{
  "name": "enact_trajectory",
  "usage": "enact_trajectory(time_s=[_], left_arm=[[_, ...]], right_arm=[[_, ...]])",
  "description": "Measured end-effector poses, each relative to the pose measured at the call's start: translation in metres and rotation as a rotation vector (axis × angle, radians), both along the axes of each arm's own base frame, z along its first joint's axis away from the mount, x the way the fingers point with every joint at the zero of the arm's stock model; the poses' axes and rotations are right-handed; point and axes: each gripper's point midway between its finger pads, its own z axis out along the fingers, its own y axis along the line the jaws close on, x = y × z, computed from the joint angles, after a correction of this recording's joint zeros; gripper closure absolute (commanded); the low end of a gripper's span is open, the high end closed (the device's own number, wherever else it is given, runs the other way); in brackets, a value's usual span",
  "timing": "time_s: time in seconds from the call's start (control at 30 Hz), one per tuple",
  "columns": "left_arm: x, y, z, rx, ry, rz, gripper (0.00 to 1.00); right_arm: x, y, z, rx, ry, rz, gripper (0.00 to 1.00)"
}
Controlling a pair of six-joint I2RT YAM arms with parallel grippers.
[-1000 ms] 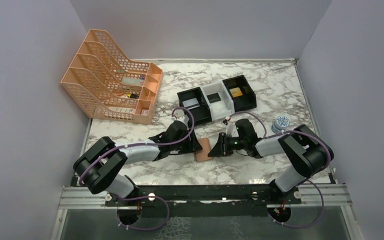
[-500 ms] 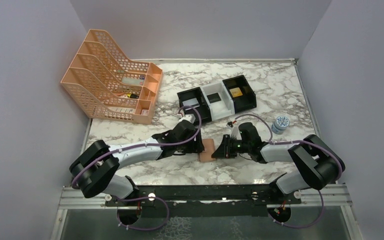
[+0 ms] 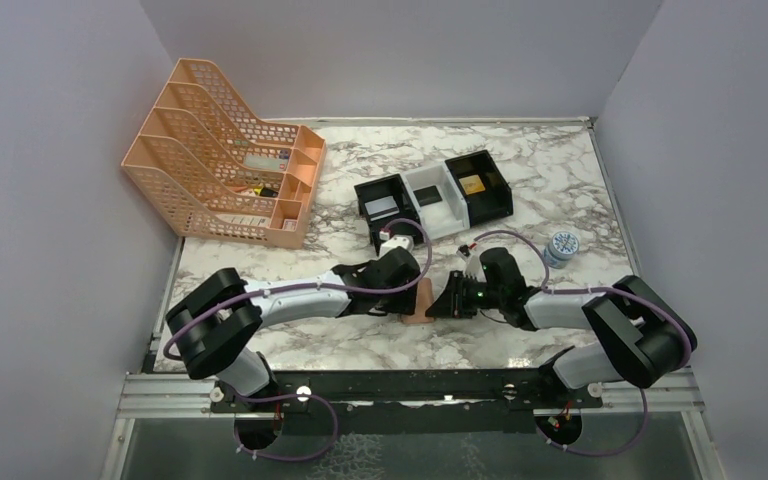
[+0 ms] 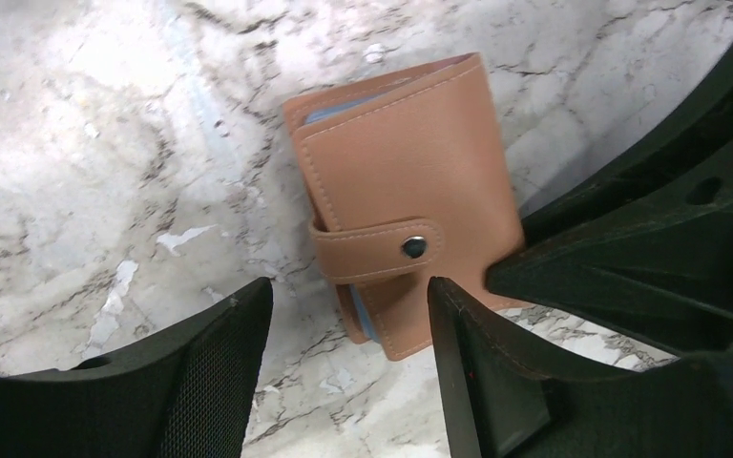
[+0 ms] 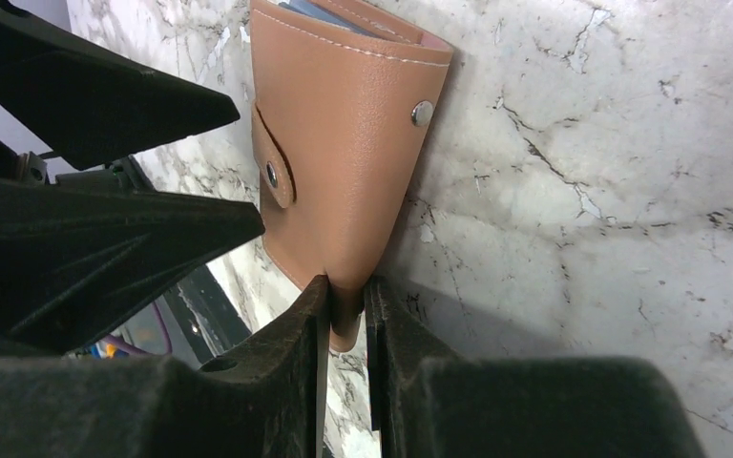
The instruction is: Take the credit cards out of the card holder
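wallet is found on the marble table, just toward 6 o'clock of centre in the top view, between the two arms. material: tan-brown grained leather with pale stitching along the edges; shape rectangular with rounded corners. a pale blue lining is seen at the open edges. it is folded shut; a strap is wrapped across the face and fastened by a round metal snap. any cards inside are hidden by the leather.

right gripper: black fingers are drawn narrow, and a corner of the wallet is pinched between them.

left gripper: fingers are spread wide and held at the strap end of the wallet, one to each side. contact cannot be told.

at 12 o'clock of the wallet a row of three square-walled box trays is set: black, white, black. a flat grey card is seen in the left tray and a gold card in the right one. an orange mesh rack is noted at 10 o'clock and a small round tin at 3 o'clock.
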Motion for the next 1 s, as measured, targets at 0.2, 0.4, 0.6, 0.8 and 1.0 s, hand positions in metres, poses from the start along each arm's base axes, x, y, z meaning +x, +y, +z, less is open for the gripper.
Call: enact_trajectory(time_s=[0.2,0.4,0.6,0.8,1.0], left_arm=[[0.008,-0.022,0.011,0.015,-0.053,-0.068,0.42],[0.019,-0.035,0.010,0.045,-0.076,-0.097,0.58],[0.017,-0.031,0.002,0.085,-0.073,-0.111,0.54],[0.015,-0.029,0.000,0.099,-0.072,-0.125,0.53],[0.014,-0.028,-0.001,0.110,-0.074,-0.139,0.59]], right_arm=[[0.000,0.000,0.000,-0.002,0.001,-0.001,0.83],[0.001,-0.002,0.001,-0.012,-0.004,-0.015,0.82],[0.002,-0.004,0.000,-0.024,-0.004,-0.026,0.77],[0.003,-0.005,0.003,-0.028,-0.010,-0.032,0.66],[0.005,-0.007,0.006,-0.046,-0.016,-0.041,0.64]])
